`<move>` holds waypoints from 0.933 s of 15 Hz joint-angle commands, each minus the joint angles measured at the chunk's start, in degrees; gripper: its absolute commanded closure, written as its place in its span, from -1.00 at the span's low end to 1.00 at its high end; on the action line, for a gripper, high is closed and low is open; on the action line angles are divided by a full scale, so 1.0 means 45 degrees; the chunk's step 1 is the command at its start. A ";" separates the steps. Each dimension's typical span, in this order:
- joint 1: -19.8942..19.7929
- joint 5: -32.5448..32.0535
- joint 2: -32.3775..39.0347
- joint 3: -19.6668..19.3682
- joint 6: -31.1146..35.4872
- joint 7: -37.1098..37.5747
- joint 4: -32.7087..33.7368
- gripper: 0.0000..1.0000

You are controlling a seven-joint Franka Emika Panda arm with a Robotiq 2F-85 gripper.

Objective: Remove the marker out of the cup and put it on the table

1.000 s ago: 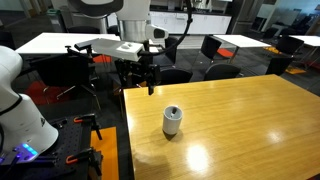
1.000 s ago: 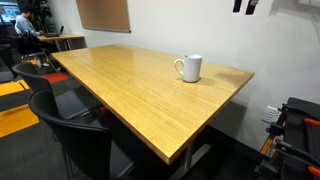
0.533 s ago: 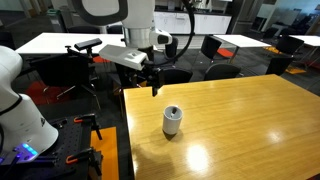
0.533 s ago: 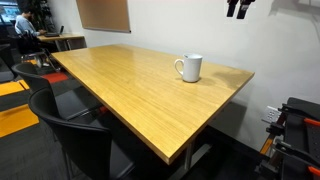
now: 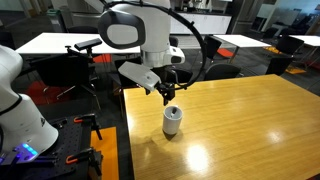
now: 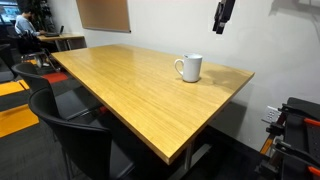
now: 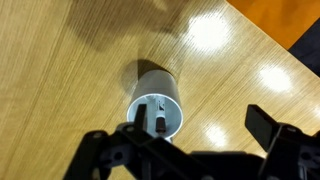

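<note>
Wrist view looks straight down into the cup [image 7: 155, 80], and the marker [image 7: 160, 116] stands inside it, leaning on the inner wall; which end is up I cannot tell. The fingers [image 7: 265, 125] are spread wide and empty, hanging above the cup without touching it.

I judge the step in hand to be the descent for the grasp. The cup sits a little nearer one finger than midway, so the fingers should be centred on the marker first. They should then narrow enough to clear the rim, pinch the marker's upper end, and lift straight up so the light cup is neither dragged nor tipped.

In both exterior views the cup stands near an edge of the surface [image 5: 250, 120], on the robot's side. A nudge that way could push the cup off. Away from that edge, beyond the cup, lies broad bare wood, a good place to lay the marker flat. Chairs [image 5: 215, 48] stand well apart from the cup.
</note>
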 commanded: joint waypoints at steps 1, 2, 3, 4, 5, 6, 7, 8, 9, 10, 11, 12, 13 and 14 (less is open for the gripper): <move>-0.0399 -0.0075 0.0603 0.0406 0.0161 0.0053 0.0559 -1.00; -0.0448 -0.0166 0.0728 0.0469 0.0057 0.0032 0.0677 -1.00; -0.0521 -0.0394 0.0853 0.0559 0.0095 0.0120 0.0753 -0.93; -0.0566 -0.0526 0.0972 0.0626 0.0110 0.0120 0.0830 -0.76; -0.0600 -0.0628 0.1106 0.0684 0.0127 0.0087 0.0912 -0.71; -0.0624 -0.0702 0.1228 0.0736 0.0152 0.0038 0.0968 -0.67; -0.0653 -0.0795 0.1354 0.0793 0.0264 0.0048 0.1003 -0.56; -0.0677 -0.0844 0.1466 0.0840 0.0347 0.0019 0.1037 -0.60; -0.0700 -0.0935 0.1604 0.0889 0.0489 0.0033 0.1081 -0.57; -0.0726 -0.0923 0.1751 0.0936 0.0620 -0.0035 0.1128 -0.54; -0.0752 -0.0934 0.1889 0.0971 0.0776 -0.0068 0.1169 -0.50; -0.0776 -0.0837 0.2050 0.1008 0.1024 -0.0146 0.1181 -0.48; -0.0810 -0.0766 0.2193 0.1051 0.1221 -0.0214 0.1218 -0.45; -0.0848 -0.0626 0.2358 0.1099 0.1510 -0.0297 0.1230 -0.45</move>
